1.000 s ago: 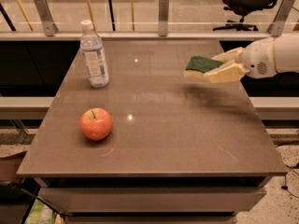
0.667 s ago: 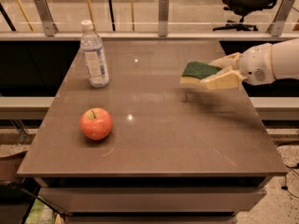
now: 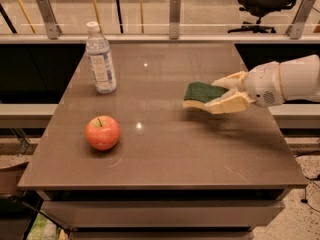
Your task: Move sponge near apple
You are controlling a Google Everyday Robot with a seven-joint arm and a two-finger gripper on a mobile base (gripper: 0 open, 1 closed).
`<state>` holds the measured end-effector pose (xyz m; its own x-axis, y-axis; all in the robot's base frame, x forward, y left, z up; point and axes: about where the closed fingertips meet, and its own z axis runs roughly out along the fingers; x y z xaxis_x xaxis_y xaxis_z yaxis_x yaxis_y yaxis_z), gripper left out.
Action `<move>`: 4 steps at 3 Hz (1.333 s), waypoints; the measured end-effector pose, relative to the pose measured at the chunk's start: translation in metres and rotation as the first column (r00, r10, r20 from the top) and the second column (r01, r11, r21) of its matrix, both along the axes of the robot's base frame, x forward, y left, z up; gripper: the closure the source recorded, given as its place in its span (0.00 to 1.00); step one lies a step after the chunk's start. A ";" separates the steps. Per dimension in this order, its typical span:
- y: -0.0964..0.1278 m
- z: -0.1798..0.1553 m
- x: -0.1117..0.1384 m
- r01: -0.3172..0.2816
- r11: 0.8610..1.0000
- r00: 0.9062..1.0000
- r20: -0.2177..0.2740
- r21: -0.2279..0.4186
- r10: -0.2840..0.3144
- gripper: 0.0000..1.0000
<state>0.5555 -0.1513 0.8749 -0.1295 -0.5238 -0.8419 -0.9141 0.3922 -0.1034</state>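
Gripper (image 3: 222,95), reaching in from the right edge, is clenched on the sponge (image 3: 201,93), green side up, held just off the table (image 3: 165,159), well right of the apple (image 3: 102,132) & slightly further back; water bottle (image 3: 101,59) upright behind the apple.

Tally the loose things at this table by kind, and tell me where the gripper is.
Sponge: 1, clamped in the gripper over the right side of the table
Apple: 1
Bottle: 1
Total: 3
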 end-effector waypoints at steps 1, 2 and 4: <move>0.013 -0.007 -0.013 -0.051 0.999 0.999 -0.012 -0.018 0.050 1.00; 0.032 -0.010 -0.022 -0.103 0.994 0.994 -0.025 -0.026 0.103 1.00; 0.074 -0.016 -0.034 -0.143 0.990 0.990 0.002 -0.003 0.143 1.00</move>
